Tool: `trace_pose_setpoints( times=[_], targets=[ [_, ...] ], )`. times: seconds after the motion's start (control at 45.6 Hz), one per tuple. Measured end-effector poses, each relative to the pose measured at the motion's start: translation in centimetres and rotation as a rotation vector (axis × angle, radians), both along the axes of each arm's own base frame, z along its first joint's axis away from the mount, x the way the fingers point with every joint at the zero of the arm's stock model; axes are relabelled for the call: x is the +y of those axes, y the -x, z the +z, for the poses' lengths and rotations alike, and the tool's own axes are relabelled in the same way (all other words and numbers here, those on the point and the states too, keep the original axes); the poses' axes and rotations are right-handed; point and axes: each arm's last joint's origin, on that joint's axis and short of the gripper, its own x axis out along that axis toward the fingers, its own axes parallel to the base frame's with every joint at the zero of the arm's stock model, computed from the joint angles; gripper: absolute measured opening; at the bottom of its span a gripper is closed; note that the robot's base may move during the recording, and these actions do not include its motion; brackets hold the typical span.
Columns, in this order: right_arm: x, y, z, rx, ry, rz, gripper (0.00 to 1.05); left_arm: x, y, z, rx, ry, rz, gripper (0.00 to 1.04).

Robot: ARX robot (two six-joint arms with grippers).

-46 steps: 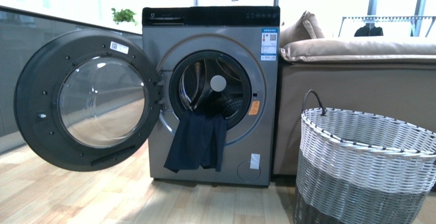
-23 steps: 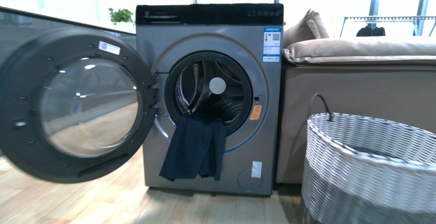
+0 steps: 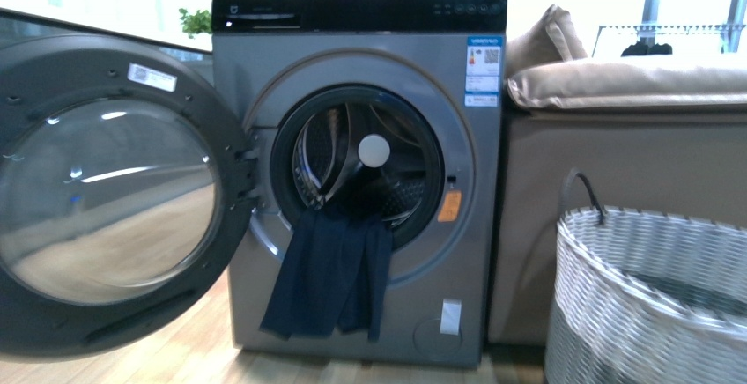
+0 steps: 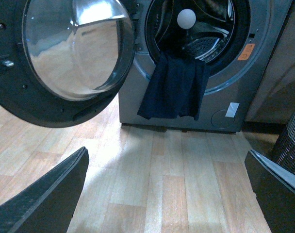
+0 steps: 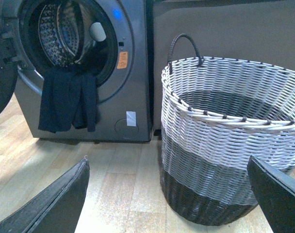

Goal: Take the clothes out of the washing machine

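Note:
The silver-grey washing machine (image 3: 264, 93) stands ahead with its round door (image 3: 97, 190) swung open to the left. The dark navy clothes (image 3: 328, 271) hang limp out of the drum opening, down the front panel. They also show in the left wrist view (image 4: 174, 87) and the right wrist view (image 5: 67, 99). My left gripper (image 4: 167, 191) is open and empty above the wooden floor, short of the machine. My right gripper (image 5: 169, 194) is open and empty, facing the woven basket. Neither arm shows in the front view.
A white-and-grey woven basket (image 3: 652, 243) stands on the floor at the right, also in the right wrist view (image 5: 230, 121). A beige sofa with cushions (image 3: 617, 80) sits beside the machine. The open door takes up the left side. A white ball (image 3: 374, 150) shows in the drum.
The front view has drawn closer to the washing machine. The machine, door and basket fill more of the frame. The clothes hang as before.

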Motion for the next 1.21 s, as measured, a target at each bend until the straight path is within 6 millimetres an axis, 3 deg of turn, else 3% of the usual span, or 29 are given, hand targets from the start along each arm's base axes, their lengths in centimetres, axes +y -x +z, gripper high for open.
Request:
trace_pose_setpoints(
  times=[1.206],
  targets=[
    [0.00,0.00,0.00,0.000,0.001,0.000,0.97,0.00,0.01,0.01,0.000,0.000,0.000,0.98]
  ],
)
